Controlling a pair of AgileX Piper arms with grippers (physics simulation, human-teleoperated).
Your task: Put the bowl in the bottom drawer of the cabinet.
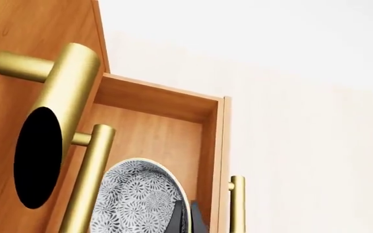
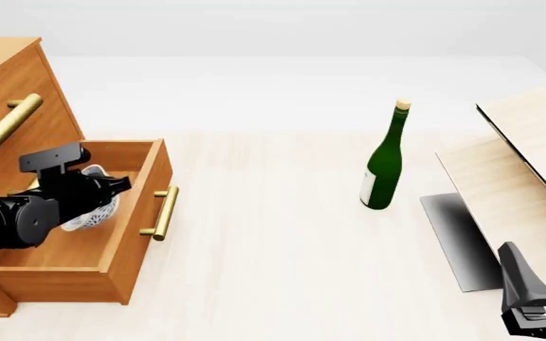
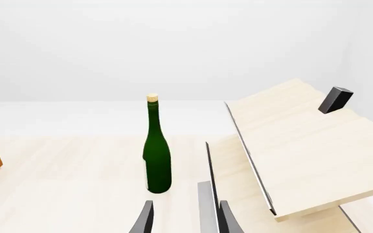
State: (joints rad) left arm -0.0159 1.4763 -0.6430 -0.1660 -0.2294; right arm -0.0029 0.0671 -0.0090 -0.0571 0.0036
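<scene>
I have the left end effector (image 2: 100, 193) down inside the open bottom drawer (image 2: 126, 249) at the lower left of the front view, and it is clamped on the bowl (image 2: 93, 209), whose speckled rim shows just under the black wrist. In the left wrist view the bowl (image 1: 138, 199) sits low in the frame with a dark fingertip (image 1: 177, 218) against its edge, the drawer's wooden floor and back wall behind it, so I judge the bowl is over the drawer's inside; I cannot tell whether it already rests on the floor or hangs just above it. The cabinet (image 2: 8, 85) stands at the left edge, its upper drawer shut with a brass handle (image 2: 8, 122). By my reading the carry is done; what is left is to let go and lift the arm out. The right end effector (image 2: 539, 298) sits at the lower right, near the pale boards (image 2: 510, 185), fingers apart and holding nothing, as the right wrist view shows. The green bottle (image 2: 385, 160) stands upright mid-worktop, well apart from both arms.
</scene>
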